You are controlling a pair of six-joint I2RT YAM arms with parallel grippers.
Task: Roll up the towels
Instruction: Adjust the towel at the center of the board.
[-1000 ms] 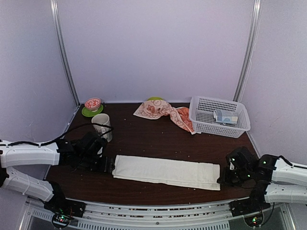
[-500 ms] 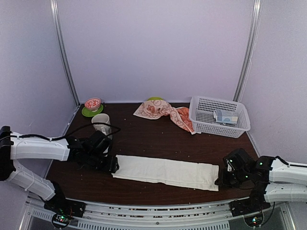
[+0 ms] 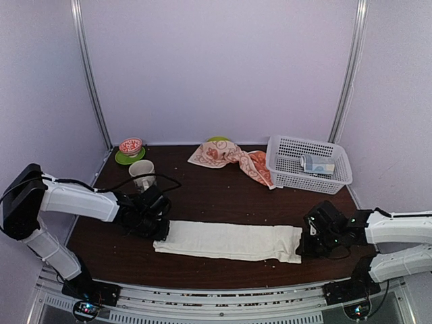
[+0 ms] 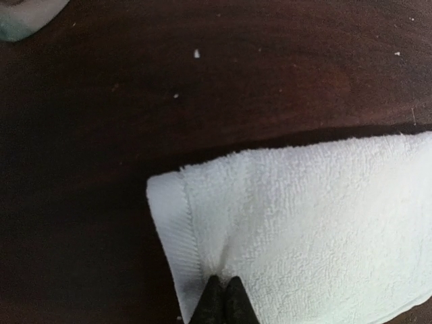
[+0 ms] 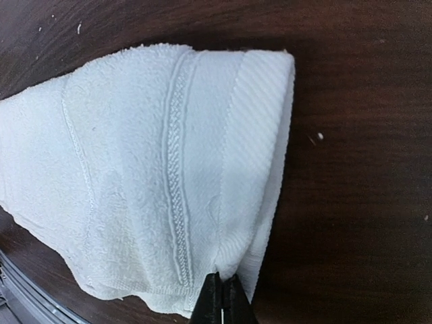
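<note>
Lower left, the left hand (image 3: 160, 231) pinches one end of the cream-white towel (image 3: 229, 241), laid flat across the table (image 3: 202, 196). The rabbit-print towel (image 3: 226, 155) lies crumpled at upper centre. Lower right, the right hand (image 3: 302, 244) clamps the other end.

A dark brown wooden desk (image 3: 216, 196) stands in a booth of plain white walls, with a slim metal post rising at the back left (image 3: 91, 74) and another at the back right (image 3: 349, 67). At the back right of the desk sits a white perforated plastic basket (image 3: 290, 169); a pale blue-white packet (image 3: 317, 165) lies inside it. At the back left a small red-patterned bowl (image 3: 130, 145) rests on a green saucer (image 3: 125, 159), and a cream mug (image 3: 142, 171) stands upright just in front of them. A green rounded thing (image 3: 218, 139) shows at the back middle – only its top edge. Pale crumbs (image 4: 196, 53) dot the wood.
</note>
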